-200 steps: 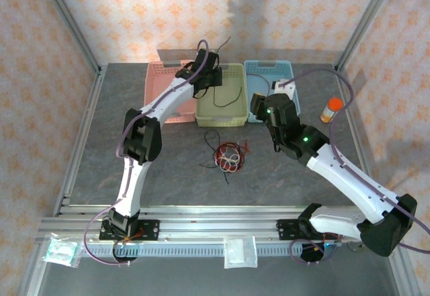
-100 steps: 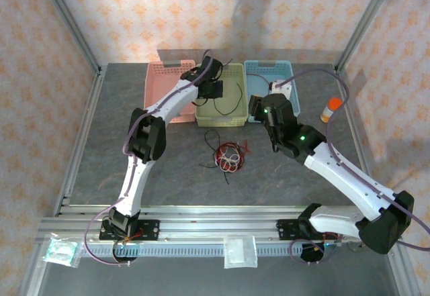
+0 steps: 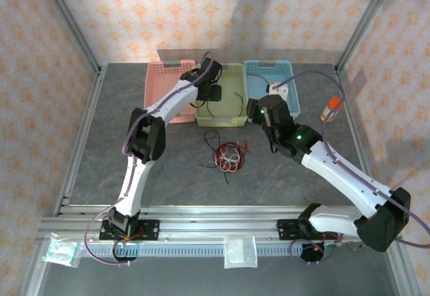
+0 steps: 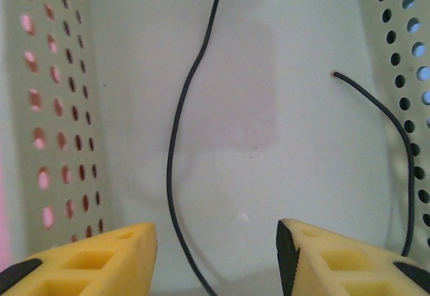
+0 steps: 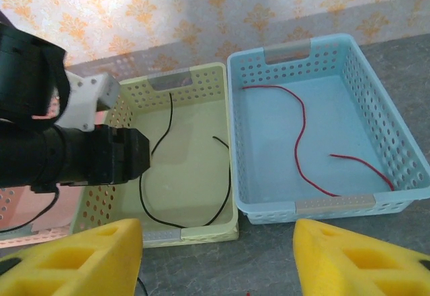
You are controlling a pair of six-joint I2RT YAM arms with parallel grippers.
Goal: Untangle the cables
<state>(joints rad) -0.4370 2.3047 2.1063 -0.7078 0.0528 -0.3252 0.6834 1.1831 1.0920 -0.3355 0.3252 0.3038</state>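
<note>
- Mid-table, nearest us: the remaining cables (image 3: 227, 155), a small knot of red, white and black wire with black ends trailing toward the arms. No gripper touches it.
- Just beyond the knot: the right gripper (image 5: 218, 259), its yellow fingers spread wide with nothing between them. It hangs above the table short of the baskets and looks into them.
- Middle of the basket row: the green basket (image 5: 185, 78). One black cable (image 4: 171, 175) lies loose on its floor in a long curve.
- Over that basket: the left gripper (image 4: 215, 256), reaching down inside. Its fingers stand apart and clamp nothing, though the cable's near end runs across the floor beneath the gap.
- To the right of it: the blue basket (image 5: 376, 81), holding a red cable (image 5: 302, 135) on its floor.
- To the left: the pink basket (image 3: 164, 81). We cannot tell its contents, as the left arm crosses it.
- Far right: an orange-capped bottle (image 3: 329, 110), standing apart from the work.
- Step in hand, as we judge it: sorting by colour, black just delivered to green.
- Next move, as we judge it: lift the left gripper clear without snagging the wire. Then bring one gripper down on a single strand of the knot, with the other pinning the rest.
</note>
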